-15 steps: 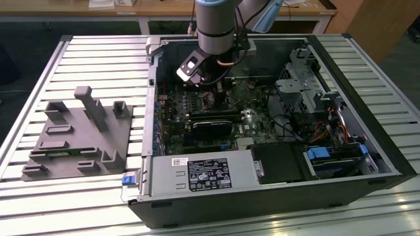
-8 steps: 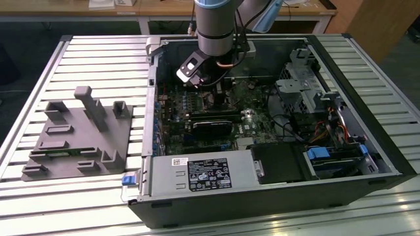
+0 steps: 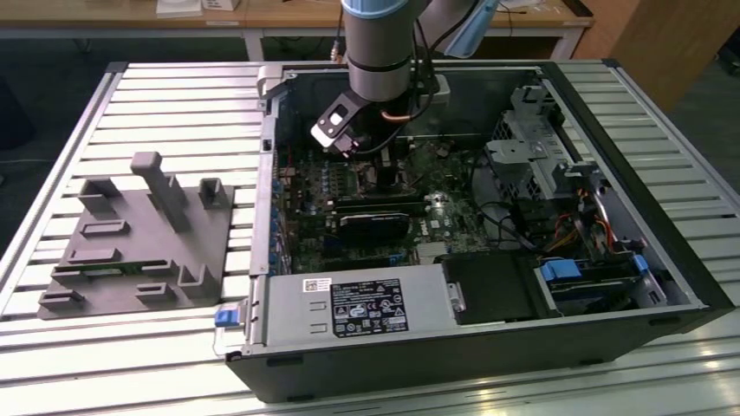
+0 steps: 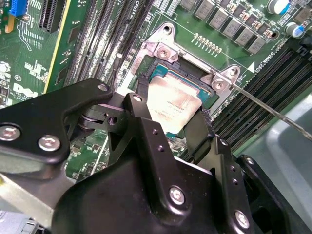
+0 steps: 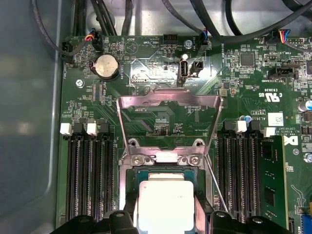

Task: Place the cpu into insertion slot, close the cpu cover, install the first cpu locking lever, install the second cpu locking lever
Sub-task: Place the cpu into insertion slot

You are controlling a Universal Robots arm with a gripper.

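On the desk (image 3: 173, 95), a grey fixture (image 3: 139, 243) lies well to the exterior view's left of the socket (image 4: 161, 48), outside the open computer case (image 3: 463, 355). Over the socket the claw (image 3: 373, 160) is drawn in narrow, clasping the cpu (image 5: 165, 204) by two sides. The cpu lies in or just above the socket; I cannot tell which. The cpu cover (image 5: 170, 100) stands raised off the socket, with a thin lever (image 4: 273, 109) beside it.

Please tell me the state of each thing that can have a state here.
cpu: over the socket, gripped at two sides.
gripper: jaws shut on the cpu.
cpu cover: open, swung up from the socket.
locking lever: unlatched, free beside socket.
computer case: side open.
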